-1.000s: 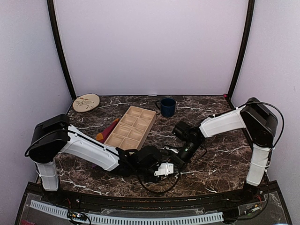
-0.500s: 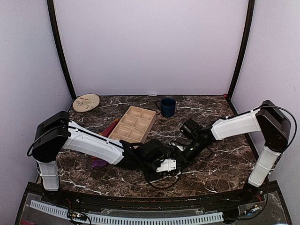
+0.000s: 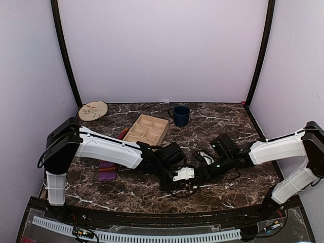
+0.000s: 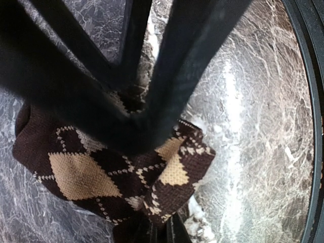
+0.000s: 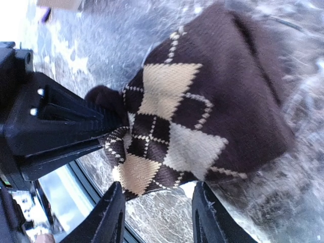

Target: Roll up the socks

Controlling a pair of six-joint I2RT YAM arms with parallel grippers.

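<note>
Left hand (image 4: 142,124) is clenched on the brown argyle sock (image 4: 81,172), with its fingers pinching a bunched fold at one end. The rest of the sock lies slack on the counter (image 4: 253,126), humped and part folded rather than a tight roll.

Right hand (image 5: 157,217) sits directly opposite, at the sock's other edge. It was shut a second ago and is now released, fingers apart with the fabric edge just ahead of the tips. No grip is visible there, so only the left hand holds the sock.

Both arms have also shifted over the last second. The meeting point has slid toward the right side and slightly away from the near edge of the counter, and the right arm is stretched out lower.

My read is that the right hand has let go to re-grasp or to tuck the fold while the left hand pins the end. The roll on this sock looks mid-way and isn't secured, so the loose end may spring back open.

Further out, well behind the left hand beside the left forearm, the purple sock (image 3: 107,169) lies flat and unrolled. It still needs doing.

Beyond that are the wooden tray (image 3: 147,132) and the mug (image 3: 179,115), both well clear of the hands.
</note>
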